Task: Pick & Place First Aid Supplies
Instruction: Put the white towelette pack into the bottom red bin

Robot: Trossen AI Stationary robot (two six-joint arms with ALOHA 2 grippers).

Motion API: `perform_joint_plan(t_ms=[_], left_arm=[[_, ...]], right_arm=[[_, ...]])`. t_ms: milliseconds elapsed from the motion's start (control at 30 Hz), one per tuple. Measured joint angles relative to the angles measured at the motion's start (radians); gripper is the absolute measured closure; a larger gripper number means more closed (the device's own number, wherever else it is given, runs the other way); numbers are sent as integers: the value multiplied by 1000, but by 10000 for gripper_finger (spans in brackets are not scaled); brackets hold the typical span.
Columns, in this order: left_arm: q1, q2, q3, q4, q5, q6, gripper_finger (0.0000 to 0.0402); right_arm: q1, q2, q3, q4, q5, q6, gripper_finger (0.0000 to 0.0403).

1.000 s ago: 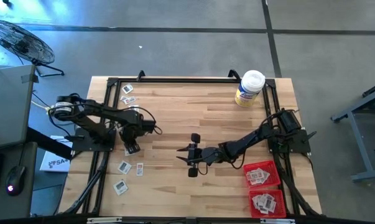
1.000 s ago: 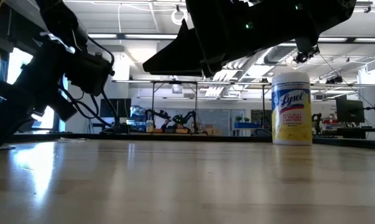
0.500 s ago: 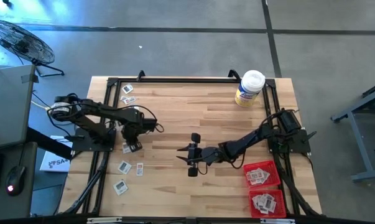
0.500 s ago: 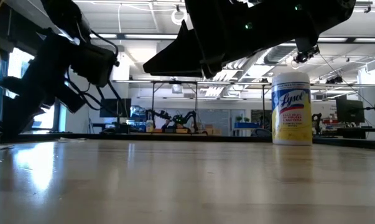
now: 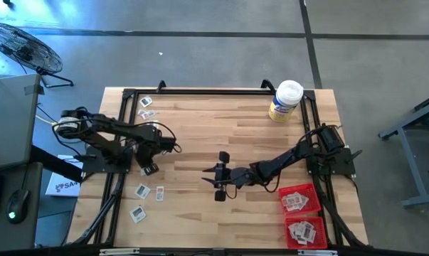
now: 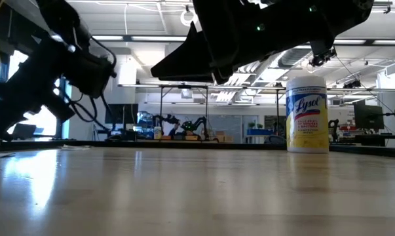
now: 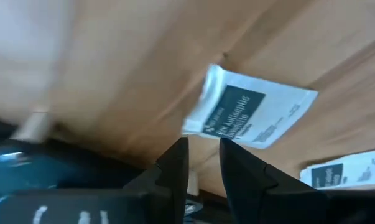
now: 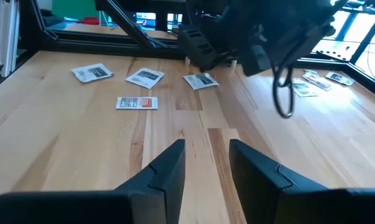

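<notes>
My left gripper (image 5: 148,163) (image 7: 203,146) hangs low over the table's left side, fingers a narrow gap apart. Just past its tips lies a white packet with a dark label (image 7: 249,115) (image 5: 149,170), flat on the wood as the right wrist view (image 8: 201,80) shows it. Three more packets (image 5: 141,190) (image 5: 159,192) (image 5: 137,212) lie nearer the near edge, and a few sit at the far-left corner. My right gripper (image 5: 208,177) (image 8: 206,152) hovers at mid-table, slightly open and empty, pointing left. My left gripper comes at the packet from above, slanting. Its fingertips (image 7: 182,144) stand right at the packet's near edge (image 7: 199,132). I cannot tell whether they touch it. No part of the packet shows between the fingers.
Two red trays (image 5: 312,190) (image 5: 321,229) holding packets sit at the near-right corner. A yellowish white-lidded jar (image 5: 286,100) (image 6: 307,115) stands at the far right. A black frame (image 5: 200,91) rims the table. Bare wood lies between the arms.
My left gripper has shifted a little toward the table's left edge, staying low over the packet.
</notes>
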State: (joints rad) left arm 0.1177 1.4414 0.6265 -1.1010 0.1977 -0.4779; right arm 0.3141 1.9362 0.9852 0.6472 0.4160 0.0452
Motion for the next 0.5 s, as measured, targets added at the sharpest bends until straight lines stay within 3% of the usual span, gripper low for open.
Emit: perform_joint_plan(t_ms=[233, 500], left_arm=[[0, -3, -82, 89, 44, -2, 314], [-1, 1, -44, 110, 25, -20, 314]], right_arm=[[-1, 0, 0, 0, 0, 0, 284], [-9, 0, 0, 0, 0, 0, 284]])
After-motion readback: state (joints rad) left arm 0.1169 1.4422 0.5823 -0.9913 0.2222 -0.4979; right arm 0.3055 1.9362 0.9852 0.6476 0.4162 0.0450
